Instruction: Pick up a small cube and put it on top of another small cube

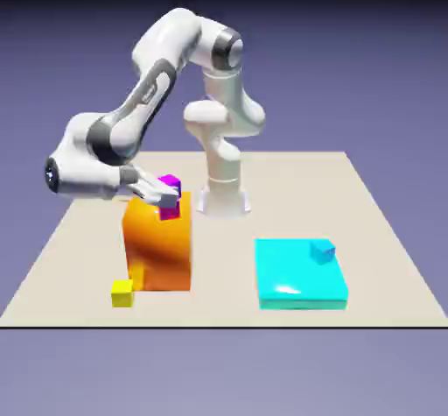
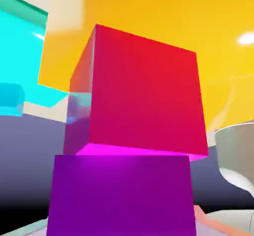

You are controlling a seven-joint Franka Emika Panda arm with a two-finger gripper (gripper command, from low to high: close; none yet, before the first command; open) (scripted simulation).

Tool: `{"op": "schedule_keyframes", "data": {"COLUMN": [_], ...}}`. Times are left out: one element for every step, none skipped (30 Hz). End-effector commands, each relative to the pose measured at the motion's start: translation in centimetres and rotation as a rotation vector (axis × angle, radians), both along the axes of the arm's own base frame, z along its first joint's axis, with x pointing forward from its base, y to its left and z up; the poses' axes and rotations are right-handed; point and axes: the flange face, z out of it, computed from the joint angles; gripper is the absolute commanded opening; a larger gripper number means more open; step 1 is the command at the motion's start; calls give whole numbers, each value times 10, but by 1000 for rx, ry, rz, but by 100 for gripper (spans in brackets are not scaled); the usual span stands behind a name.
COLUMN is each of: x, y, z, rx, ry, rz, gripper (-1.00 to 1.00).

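Two small magenta cubes, near the orange block's top in the exterior view: upper magenta cube [image 1: 171, 180] above, lower magenta cube [image 1: 169, 211] below, partly hidden between them by the white gripper [image 1: 167, 197]. Reaching in from the exterior view's left, hand lying roughly level, fingers pointed toward the cubes. Orange block [image 1: 158, 252] standing tall under the pair. Tiny yellow cube [image 1: 122, 294] on the table [image 1: 223, 311], just beside the block's near left corner. Over on the exterior view's right, flat cyan slab [image 1: 299, 274], with tiny blue cube [image 1: 323, 251] on top near its far right corner. Arm [image 1: 156, 95] bent high, then down to the hand. In the hand view, upper magenta cube, dark purple here, large at bottom middle, between the finger tips. Lower magenta cube, reddish here, big in the center, edges turned slightly against its twin's, faces meeting or nearly so. Orange block behind, cyan slab off to the left. Released or grasping the upper cube: can't tell, contact at the tips too unclear to call
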Motion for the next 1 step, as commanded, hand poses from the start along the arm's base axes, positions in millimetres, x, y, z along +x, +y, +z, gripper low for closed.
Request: {"op": "schedule_keyframes", "data": {"x": [5], "y": [-5], "z": [6], "rx": [0], "ry": [0], "rz": [-1], "gripper": [100]}}
